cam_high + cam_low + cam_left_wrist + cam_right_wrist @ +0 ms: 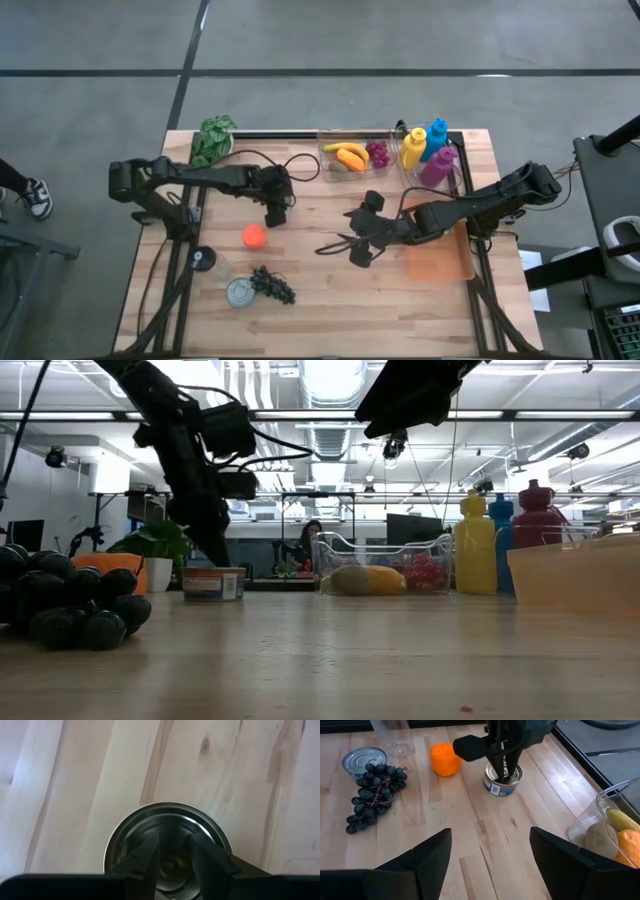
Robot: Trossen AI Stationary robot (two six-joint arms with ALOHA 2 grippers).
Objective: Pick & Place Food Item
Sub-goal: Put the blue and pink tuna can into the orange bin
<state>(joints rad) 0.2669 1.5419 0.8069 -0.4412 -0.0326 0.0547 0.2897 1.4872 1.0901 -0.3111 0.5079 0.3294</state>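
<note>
A short can with a blue label [501,786] stands upright on the table near its middle, and its silver lid [170,820] shows in the left wrist view. My left gripper [173,851] points down over that lid [504,770], its fingers a narrow gap apart. In the high view the gripper [276,212] hides the can. In the low view the can [213,584] sits just below it. My right gripper [355,245] hovers wide open [490,845] right of the can and holds nothing. My left gripper comes at the can's lid [172,827] from above, with both fingers [145,860] inside the rim's outline. I cannot tell whether the fingertips touch the lid. The can stands on the table.
An orange item [254,236] lies just near of the can. Dark grapes [272,285], a second can [239,292] and a clear cup [205,262] sit at the near left. At the far edge are a clear bin of fruit [352,156], coloured bottles [428,150] and a plant [212,138]. An orange tray [437,257] lies at the right.
</note>
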